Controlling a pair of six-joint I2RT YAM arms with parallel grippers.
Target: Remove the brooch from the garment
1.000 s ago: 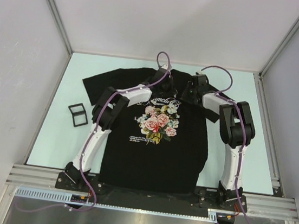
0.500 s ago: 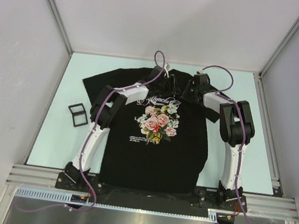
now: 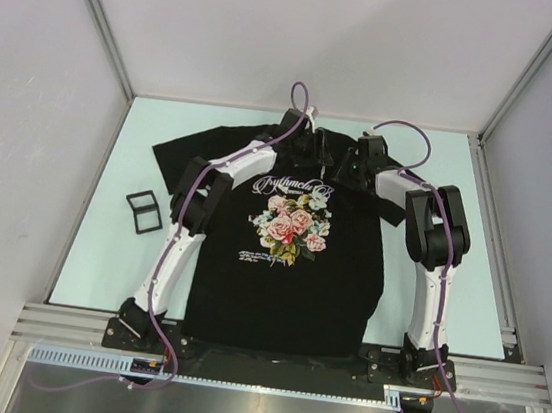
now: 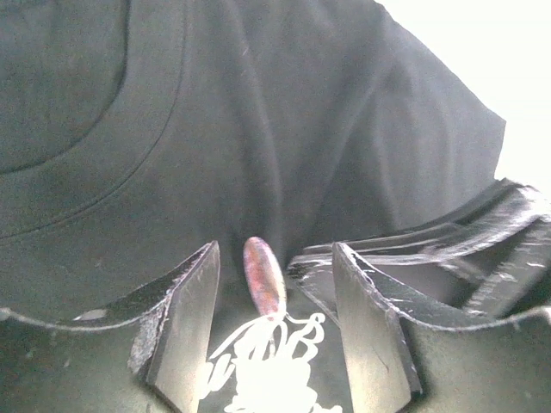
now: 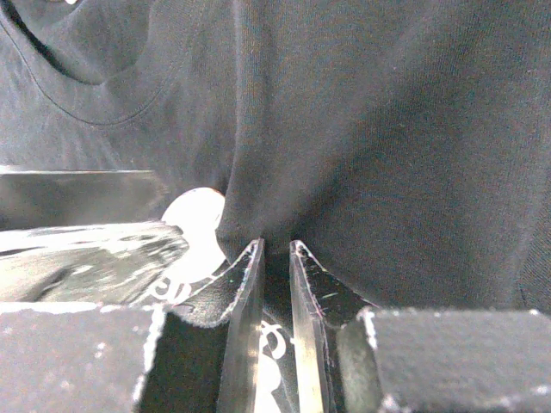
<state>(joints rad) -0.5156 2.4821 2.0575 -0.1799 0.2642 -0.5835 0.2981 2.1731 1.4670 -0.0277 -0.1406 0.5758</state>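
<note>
The garment, a black T-shirt with a rose print and white lettering, lies flat on the table, collar away from the arms. In the left wrist view the brooch, a small pink-purple oval, stands on the fabric just above the lettering. My left gripper is open around it, one finger on each side with a gap to both. It hovers near the collar. My right gripper is shut on a raised fold of the shirt, just right of the left one.
A black rectangular frame lies on the pale green table left of the shirt. Grey walls and metal rails enclose the table on the left, the right and the far side.
My left gripper has opened from shut, and its wrist has moved a little toward the collar. The right arm keeps its hold on the fabric and has not moved.
</note>
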